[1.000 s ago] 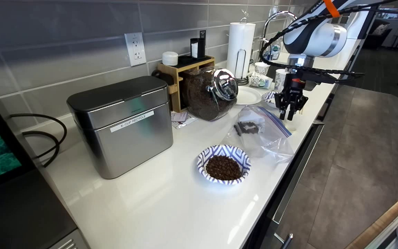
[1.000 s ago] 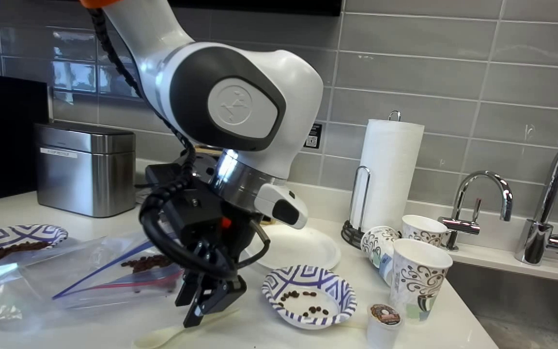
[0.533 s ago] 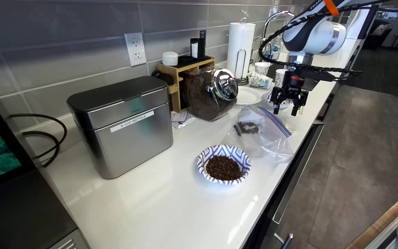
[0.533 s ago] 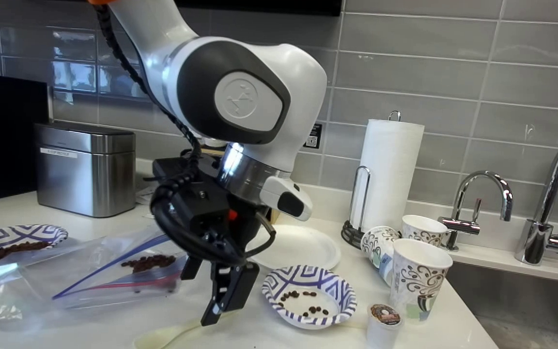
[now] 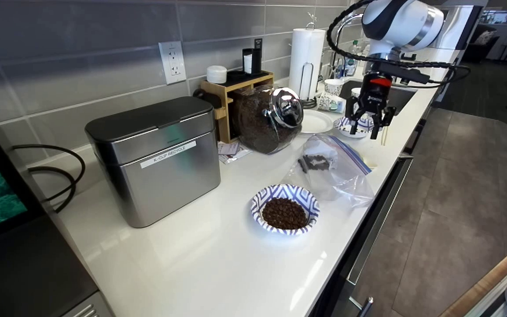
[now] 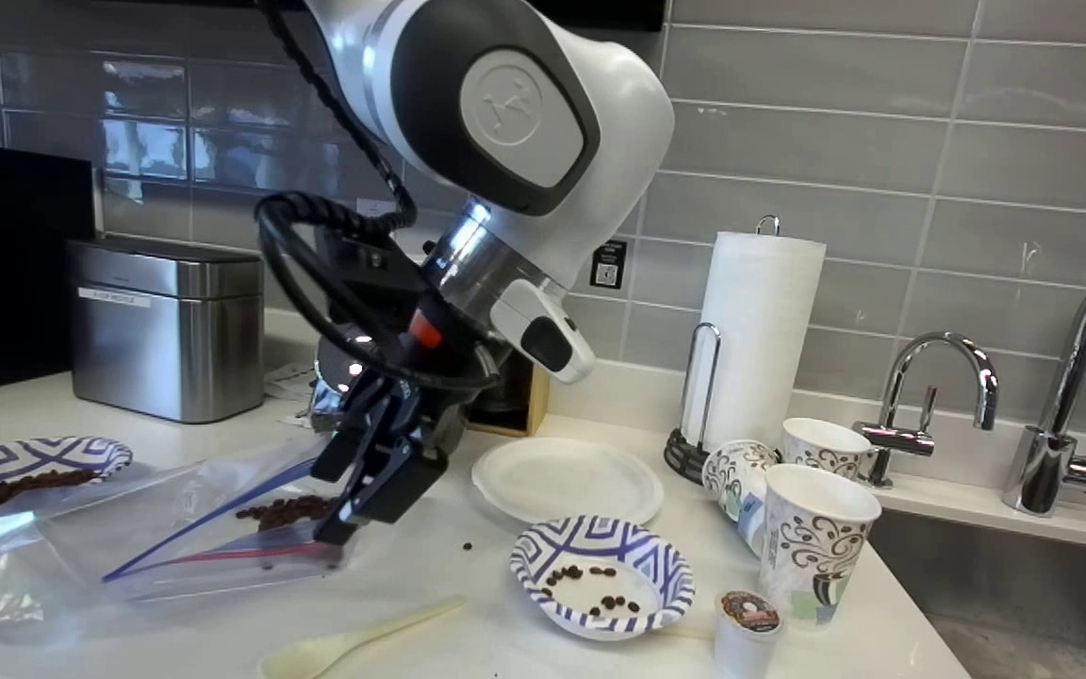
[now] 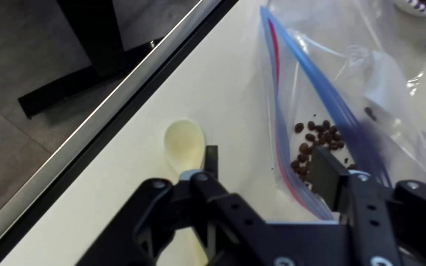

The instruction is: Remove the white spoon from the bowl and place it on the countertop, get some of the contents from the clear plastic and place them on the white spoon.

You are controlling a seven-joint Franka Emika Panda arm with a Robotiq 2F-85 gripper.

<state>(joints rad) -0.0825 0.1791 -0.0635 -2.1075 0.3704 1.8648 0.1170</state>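
The white spoon (image 6: pixel 345 648) lies on the countertop (image 5: pixel 200 268), its scoop (image 7: pixel 184 142) near the front edge in the wrist view. Above the counter my gripper (image 7: pixel 270 166) stands open, nothing between its fingers; one finger is beside the spoon's scoop in that view, the other over the bag's mouth. The clear plastic (image 5: pixel 341 180) is a zip bag lying flat with dark coffee beans (image 6: pixel 288 511) inside. A blue-and-white striped bowl (image 6: pixel 600 533) holds a few beans. A matching bowl (image 5: pixel 285 190) beyond the bag holds many. Neither fingertip touches the bag.
A white plate (image 6: pixel 567 476), patterned paper cups (image 6: pixel 816 538) and a small coffee pod (image 6: pixel 748 632) stand around the bean-specked bowl. A steel K-cup bin (image 5: pixel 170 163) and a glass jar (image 5: pixel 255 125) line the wall. The counter's dark front edge (image 7: pixel 124 105) drops to the floor.
The gripper has opened wider, risen off the spoon and shifted toward the bag. The spoon stays lying where it was, now fully uncovered in an exterior view.
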